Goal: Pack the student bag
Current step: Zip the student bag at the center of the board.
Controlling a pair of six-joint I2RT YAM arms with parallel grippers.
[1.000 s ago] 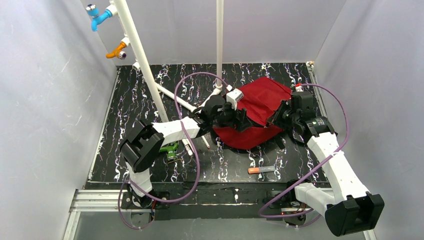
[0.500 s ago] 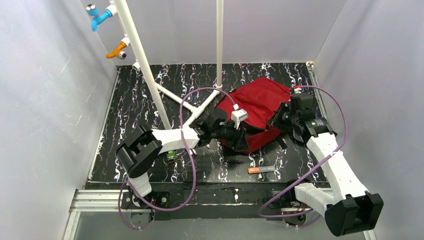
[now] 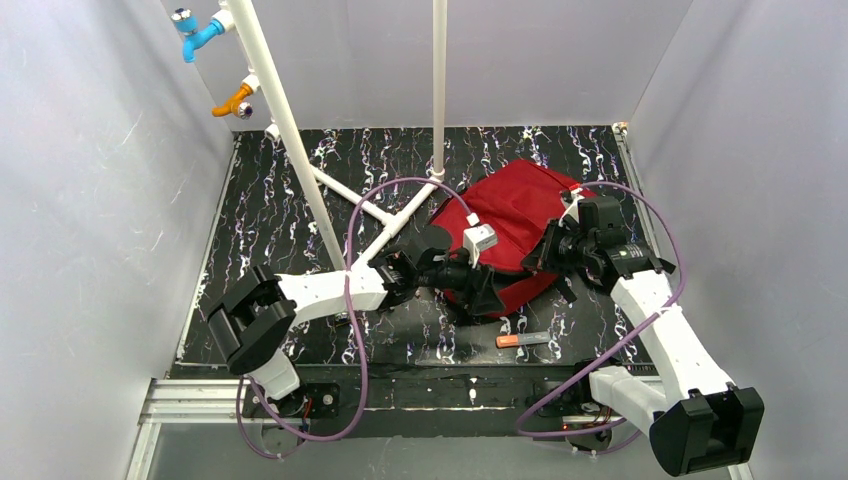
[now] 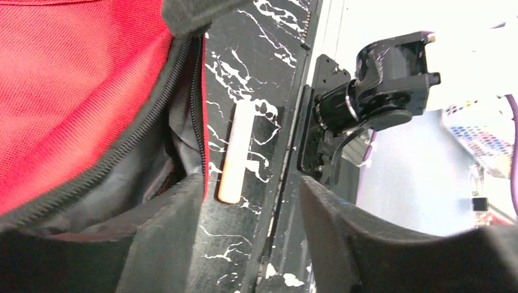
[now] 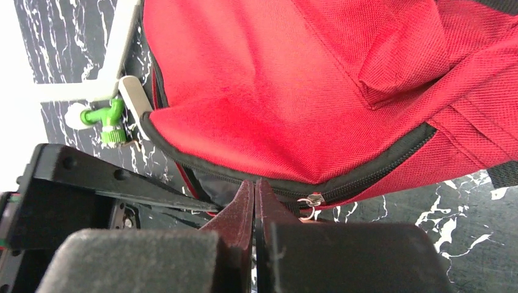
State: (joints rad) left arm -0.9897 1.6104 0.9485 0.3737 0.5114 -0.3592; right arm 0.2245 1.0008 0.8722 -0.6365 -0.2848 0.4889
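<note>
The student bag (image 3: 520, 205), dark red with dark zips, lies at the table's right middle. In the left wrist view its main zip gapes, showing dark lining (image 4: 143, 177). My left gripper (image 3: 488, 292) stands open at the bag's near edge, nothing between its jaws (image 4: 250, 207); one finger (image 4: 162, 244) rests by the opening. A white pen with an orange end (image 4: 235, 152) lies on the table just beyond. My right gripper (image 3: 548, 258) is shut, its tips (image 5: 255, 183) pinched at the bag's (image 5: 275, 79) black zip edge, next to the zip pull (image 5: 310, 201).
The pen (image 3: 522, 340) lies near the front edge, right of centre. A white pipe frame (image 3: 290, 130) with blue (image 3: 195, 30) and orange (image 3: 235, 100) taps stands at the back left, and a pole (image 3: 439, 90) behind the bag. A green tap (image 5: 109, 119) sits beside the bag.
My left arm has drawn back towards the near left, taking its gripper from over the bag to its near edge. The right gripper and the bag shifted slightly left.
</note>
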